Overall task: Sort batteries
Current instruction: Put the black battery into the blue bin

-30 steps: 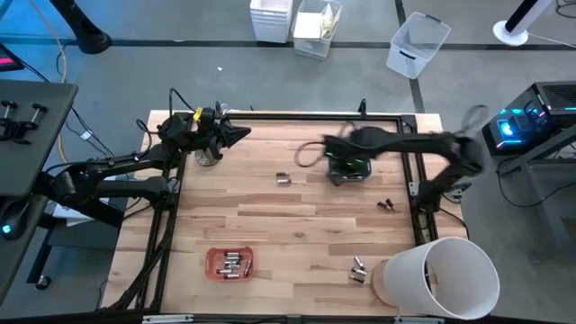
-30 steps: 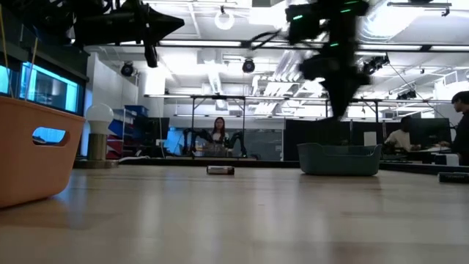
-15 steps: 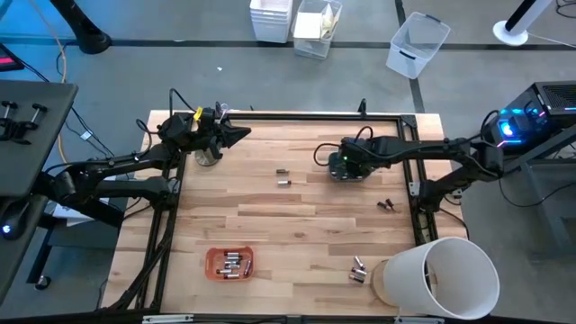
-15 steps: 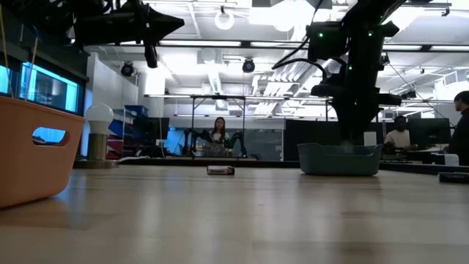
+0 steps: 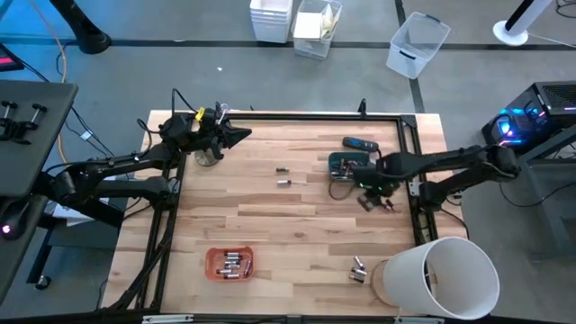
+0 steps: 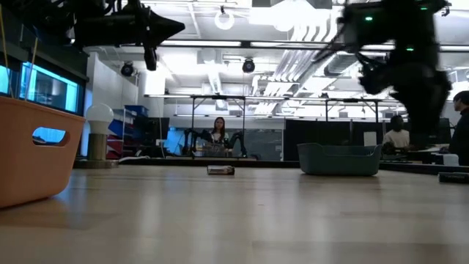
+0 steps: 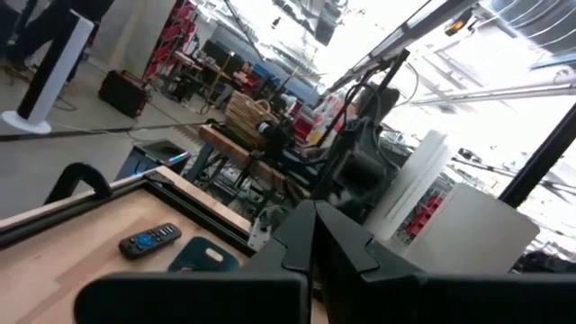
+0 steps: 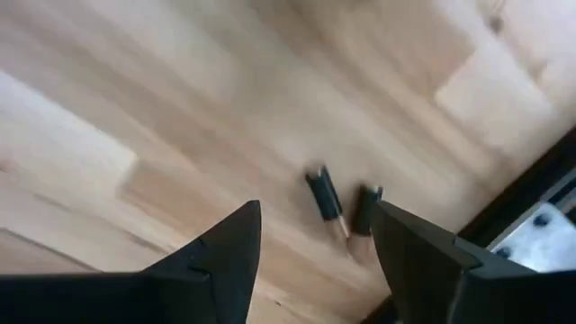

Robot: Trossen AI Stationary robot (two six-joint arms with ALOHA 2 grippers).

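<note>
The right end effector [image 8: 310, 261] hangs open over two batteries [image 8: 326, 203] lying near the tabletop's [image 5: 297, 225] right rail; they lie close together, so closing could pinch both or flick one away. The left end effector [image 5: 236, 135] waits shut at the far-left corner.

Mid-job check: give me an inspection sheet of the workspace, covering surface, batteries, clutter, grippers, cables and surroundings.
Surface: wooden table in a dark frame.
Job's things: batteries in the orange tray; teal tray; loose cells mid-table, two by the right edge, some near the white bucket.
Clutter: remote, small lamp, white bucket.
Grippers: right gripper open, over the right-edge pair; left gripper shut, waiting at the far left corner.
Cables: a black loop by the teal tray.
Surroundings: bins on the floor; people at desks beyond the table.
</note>
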